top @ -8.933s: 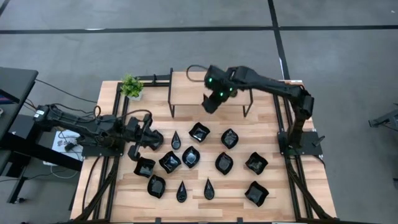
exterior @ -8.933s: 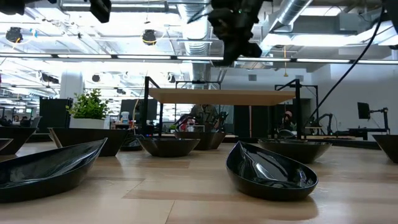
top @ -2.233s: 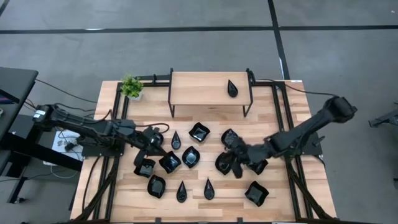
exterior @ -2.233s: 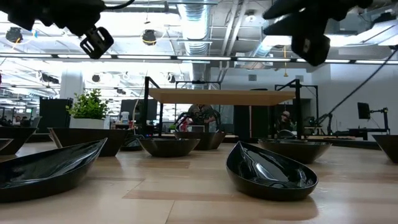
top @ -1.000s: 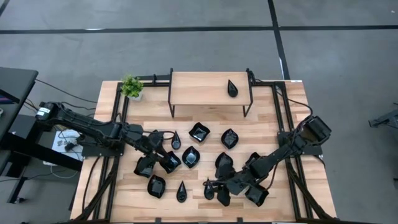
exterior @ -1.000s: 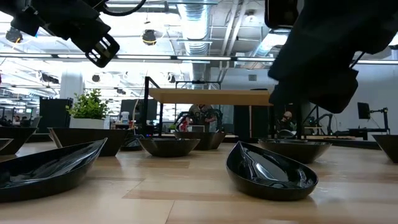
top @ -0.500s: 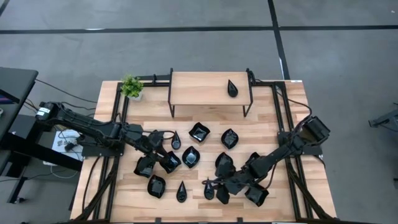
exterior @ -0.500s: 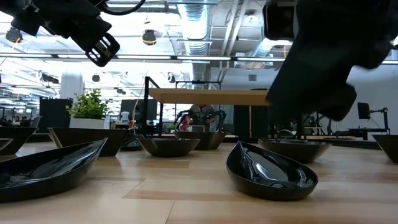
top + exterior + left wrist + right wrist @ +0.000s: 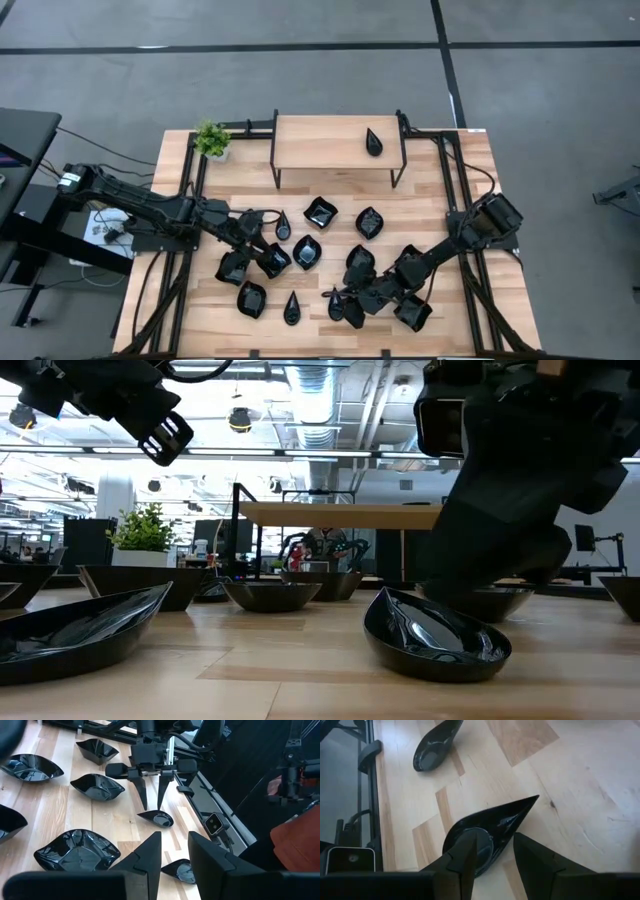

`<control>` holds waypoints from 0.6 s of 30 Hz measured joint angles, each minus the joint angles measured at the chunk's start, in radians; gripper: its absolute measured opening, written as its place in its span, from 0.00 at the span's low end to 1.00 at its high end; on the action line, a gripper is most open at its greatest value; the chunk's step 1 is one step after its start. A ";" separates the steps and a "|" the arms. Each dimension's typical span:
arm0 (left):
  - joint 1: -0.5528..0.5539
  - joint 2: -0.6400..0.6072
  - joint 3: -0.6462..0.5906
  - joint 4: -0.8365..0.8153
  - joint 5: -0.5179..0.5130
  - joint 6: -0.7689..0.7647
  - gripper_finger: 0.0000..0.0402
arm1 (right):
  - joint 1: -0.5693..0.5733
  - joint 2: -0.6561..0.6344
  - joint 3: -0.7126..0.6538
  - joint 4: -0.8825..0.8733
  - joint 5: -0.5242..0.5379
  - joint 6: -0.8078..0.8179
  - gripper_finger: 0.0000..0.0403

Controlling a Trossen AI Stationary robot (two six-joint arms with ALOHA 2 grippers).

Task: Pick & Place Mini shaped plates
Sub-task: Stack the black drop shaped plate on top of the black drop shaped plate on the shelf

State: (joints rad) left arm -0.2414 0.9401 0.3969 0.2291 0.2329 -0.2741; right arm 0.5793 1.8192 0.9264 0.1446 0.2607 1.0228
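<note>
Several mini shaped plates, glossy black, lie on the wooden table (image 9: 470, 180); one teardrop plate (image 9: 373, 142) rests on the raised shelf (image 9: 320, 140). Near the front edge my right gripper (image 9: 338, 298) stands open, pointing down at a teardrop plate (image 9: 490, 832). One finger stands over the plate's bowl and the other outside its rim. My left gripper (image 9: 268, 238) hangs open above the plates at centre left, and nothing is between its fingers (image 9: 150, 855). My right gripper comes from above with one fingertip (image 9: 469, 840) over the bowl of the teardrop plate and the other beyond the rim (image 9: 512, 827). Whether either fingertip touches the plate I cannot tell. The plate lies flat on the table.
A small green potted plant (image 9: 211, 139) stands at the far left corner. Black frame rails (image 9: 196, 200) run along both table sides. Wavy-rimmed plates (image 9: 412, 312) and another teardrop plate (image 9: 291, 307) lie close around the right gripper.
My right gripper has come down toward the teardrop plate near the front edge and moved far toward the table's front, its fingers still apart. The plates on the table lie where they were; a teardrop plate now rests on the raised shelf.
</note>
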 joint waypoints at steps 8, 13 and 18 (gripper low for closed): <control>0.000 0.000 0.000 0.004 0.000 0.000 0.24 | 0.000 0.001 0.000 -0.013 0.000 0.025 0.31; 0.000 0.000 0.000 0.004 0.000 0.000 0.24 | 0.001 0.001 0.000 -0.036 0.002 0.026 0.31; 0.000 0.000 0.000 0.005 0.000 0.000 0.24 | 0.001 0.002 0.000 -0.056 0.002 0.035 0.31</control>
State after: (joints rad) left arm -0.2413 0.9401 0.3969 0.2340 0.2329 -0.2741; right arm 0.5800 1.8210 0.9264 0.0884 0.2626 1.0579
